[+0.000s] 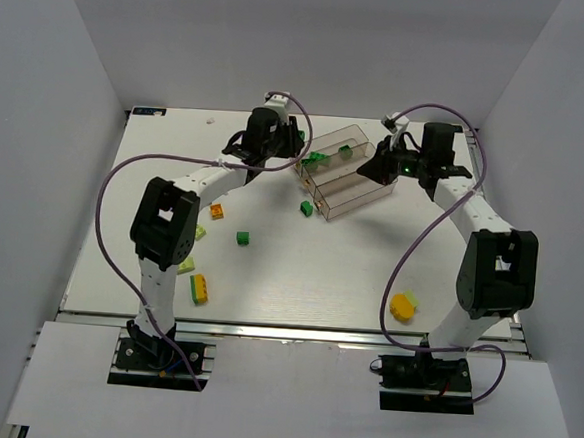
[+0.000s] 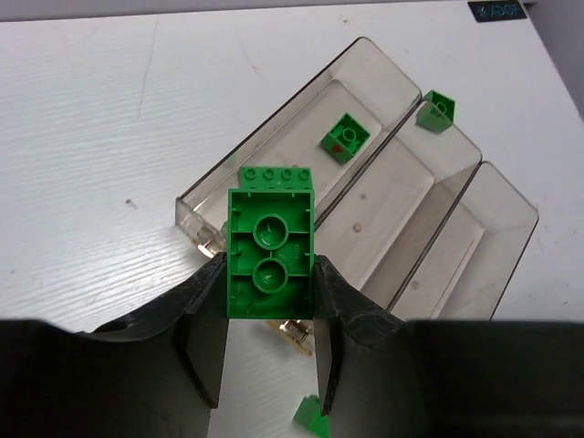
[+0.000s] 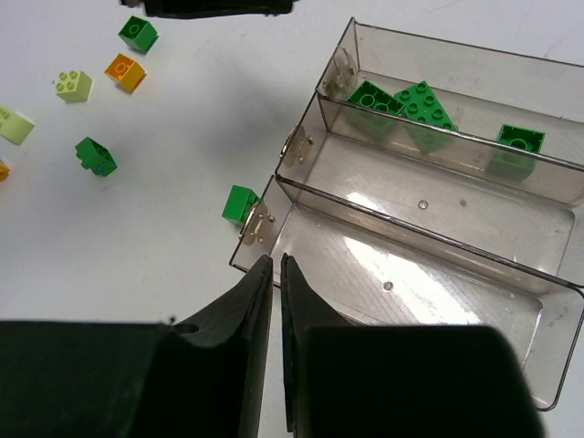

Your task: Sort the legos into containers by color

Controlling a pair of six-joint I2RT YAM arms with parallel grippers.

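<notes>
The left gripper (image 2: 270,266) is clamped on a dark green brick (image 2: 271,228), one finger on each long side, with the brick's hollow underside facing the wrist camera. In that view the brick sits at lower centre, in front of the near end of the tray (image 2: 274,128), which runs diagonally toward the upper right. In the top view this gripper is above centre, at the tray's left end.

The right gripper (image 3: 276,263) has its fingers drawn almost together, with only a thin slit between them and nothing held. In its wrist view it is at bottom centre, just short of the corner of the nearest trough (image 3: 411,274). In the top view it is at the tray's right end, upper right of centre.

The tray lies at an angle on the white table (image 1: 308,270), its three troughs side by side. Three sorted bricks (image 3: 424,105), all dark green, lie in the top trough of the right wrist view. Two are close together near the latch end and one is apart toward the right.

A loose green brick (image 3: 241,203) lies just beside the tray's near left corner. At the upper left of that view are another green one (image 3: 137,34), an orange brick (image 3: 125,72), a pale brick (image 3: 73,85) and a further green piece (image 3: 96,155). In the top view a yellow brick (image 1: 402,306) sits at lower right beside the right arm. A yellow-and-green stack (image 1: 199,289) sits at lower left beside the left arm.
</notes>
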